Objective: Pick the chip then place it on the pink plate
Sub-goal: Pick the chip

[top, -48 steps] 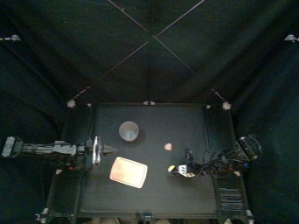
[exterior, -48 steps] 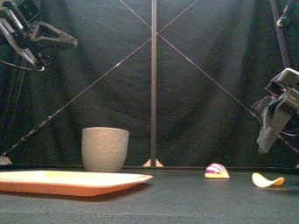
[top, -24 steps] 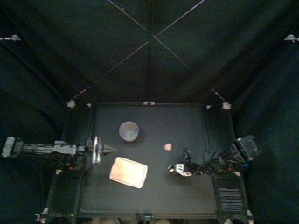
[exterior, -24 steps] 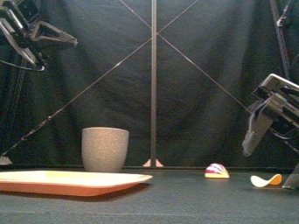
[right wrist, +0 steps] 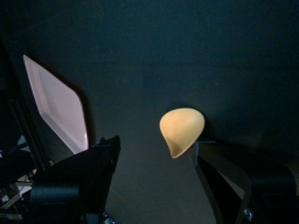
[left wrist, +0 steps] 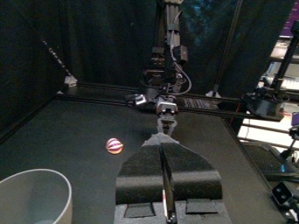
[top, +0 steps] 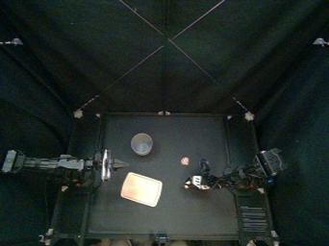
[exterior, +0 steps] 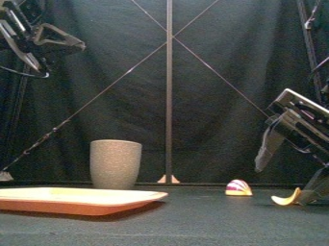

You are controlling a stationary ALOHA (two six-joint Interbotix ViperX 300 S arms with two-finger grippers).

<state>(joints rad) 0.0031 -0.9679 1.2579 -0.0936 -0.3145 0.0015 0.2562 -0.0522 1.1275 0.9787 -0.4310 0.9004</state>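
Right gripper (right wrist: 162, 144) low over the right side of the surface (top: 167, 130), its fingers spread wide to either side of the yellow chip (exterior: 288, 199). The chip lies on the surface, ungripped, well apart from the pink plate (exterior: 77, 199) at front left. Left gripper (left wrist: 163, 153) raised at the left edge, fingers pressed together, empty. A grey cup (exterior: 115, 163) stands behind the plate; a small striped toy (exterior: 238, 187) lies near the chip.

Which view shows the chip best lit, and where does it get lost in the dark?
Right wrist view: the chip shows pale yellow against the dark table, evenly lit, between the open jaws of the right gripper. Front view: lit, but right against that gripper's dark finger. Top view: too small to tell from the gripper.
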